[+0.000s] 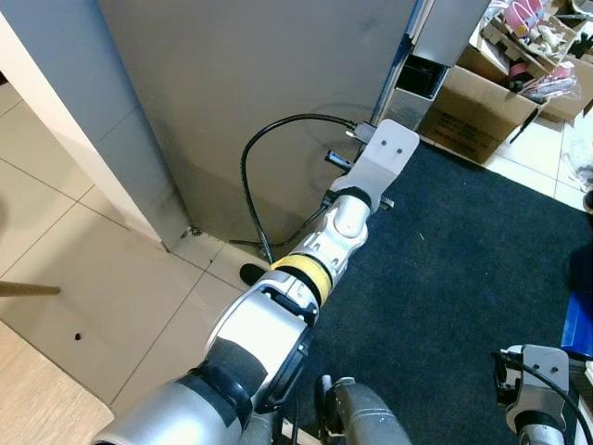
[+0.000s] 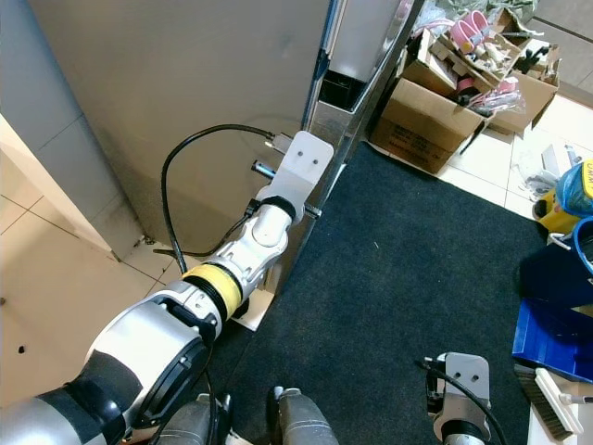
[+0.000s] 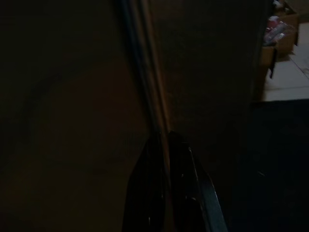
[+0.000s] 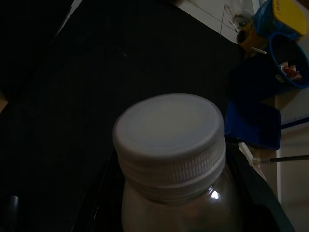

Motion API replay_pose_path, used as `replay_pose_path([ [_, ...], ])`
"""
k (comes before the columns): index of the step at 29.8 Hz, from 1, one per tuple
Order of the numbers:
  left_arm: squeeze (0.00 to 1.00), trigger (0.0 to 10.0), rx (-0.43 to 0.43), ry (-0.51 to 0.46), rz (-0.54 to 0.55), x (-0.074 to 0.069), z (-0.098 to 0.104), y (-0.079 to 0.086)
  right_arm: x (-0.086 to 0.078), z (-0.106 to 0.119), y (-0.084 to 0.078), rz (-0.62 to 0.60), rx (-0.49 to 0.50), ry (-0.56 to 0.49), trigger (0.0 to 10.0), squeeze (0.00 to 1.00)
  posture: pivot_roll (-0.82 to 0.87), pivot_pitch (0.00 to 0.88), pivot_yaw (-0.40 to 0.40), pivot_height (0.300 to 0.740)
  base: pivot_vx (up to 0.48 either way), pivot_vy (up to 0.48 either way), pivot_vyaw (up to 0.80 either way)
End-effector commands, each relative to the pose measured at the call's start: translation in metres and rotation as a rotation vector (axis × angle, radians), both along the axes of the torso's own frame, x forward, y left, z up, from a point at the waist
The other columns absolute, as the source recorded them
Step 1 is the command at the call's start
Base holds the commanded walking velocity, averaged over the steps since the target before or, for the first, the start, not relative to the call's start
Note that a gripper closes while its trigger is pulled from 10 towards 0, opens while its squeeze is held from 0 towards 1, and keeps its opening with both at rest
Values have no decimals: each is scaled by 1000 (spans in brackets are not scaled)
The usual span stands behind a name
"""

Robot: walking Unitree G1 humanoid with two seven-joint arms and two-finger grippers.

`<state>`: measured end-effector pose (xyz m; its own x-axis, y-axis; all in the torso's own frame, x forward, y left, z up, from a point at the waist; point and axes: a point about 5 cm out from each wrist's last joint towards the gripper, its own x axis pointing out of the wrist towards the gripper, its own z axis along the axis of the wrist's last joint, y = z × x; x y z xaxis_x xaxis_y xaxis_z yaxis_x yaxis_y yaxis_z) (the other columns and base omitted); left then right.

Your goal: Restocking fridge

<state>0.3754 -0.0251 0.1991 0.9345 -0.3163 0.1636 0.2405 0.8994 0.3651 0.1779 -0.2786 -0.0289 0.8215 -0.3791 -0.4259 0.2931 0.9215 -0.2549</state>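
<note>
My left arm reaches forward and down to the grey fridge, its white wrist plate up against the vertical seam by the door's edge. In my left wrist view, which is very dark, my left gripper has its 2 black fingers drawn close together on either side of a thin upright strip at that door edge, their tips at the strip; I cannot tell for certain whether they press on it. A black cable loops from the wrist out over the fridge front and back down to the forearm, which carries a yellow band. My right arm is low at my side above the dark blue carpet. My right gripper is clamped around a bottle with a white ribbed screw cap, its fingers on both sides of the bottle below the cap; the bottle is upright in my grasp, well apart from the fridge. Beyond the carpet to my right stands an open cardboard box filled with mixed packages, on pale tiles. Further right are a blue bin and a blue dustpan, with a brush beside it.
</note>
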Motion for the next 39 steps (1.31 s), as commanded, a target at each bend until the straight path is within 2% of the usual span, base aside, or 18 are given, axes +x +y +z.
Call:
replay_pose_path([
  [1,0,10000,0,-21,-35,-8,2,-17,-7,1,-9,-37,-8,6,10000,0,-319,326,-137,740,0,0,0],
  [5,0,10000,-9,-65,-10,-6,13,-18,-7,1,-9,-35,-9,7,10000,0,-319,326,-137,740,0,0,0],
  [9,0,10000,-36,-117,47,0,31,-10,-8,2,-12,-38,-12,9,10000,0,-322,319,-139,740,0,0,0],
  [18,0,10000,-83,-145,9,0,47,-16,-7,2,-11,-41,-11,7,10000,0,-317,307,-129,740,0,0,0],
  [20,0,10000,-116,-176,12,1,63,-17,-4,2,-9,-42,-6,2,10000,0,-317,303,-126,740,0,0,0],
  [24,0,10000,-135,-190,7,2,70,-17,-3,2,-8,-42,-4,1,10000,0,-315,301,-126,740,0,0,0],
  [34,0,10000,-112,-134,-15,1,59,-21,-4,1,-8,-44,-3,2,10000,0,-317,299,-125,740,0,0,0],
  [35,0,6706,-107,-129,-16,1,59,-21,-4,1,-8,-44,-3,2,10000,0,-316,301,-124,740,0,0,0],
  [37,0,6706,-104,-127,-17,1,58,-21,-4,1,-8,-44,-3,2,10000,0,-316,301,-124,740,0,0,0],
  [38,0,3451,-100,-126,-17,1,58,-22,-4,1,-8,-45,-2,2,10000,0,-315,302,-123,740,0,0,0],
  [39,0,3765,-97,-125,-17,1,57,-22,-4,0,-7,-45,-2,3,10000,0,-315,302,-123,740,0,0,0],
])
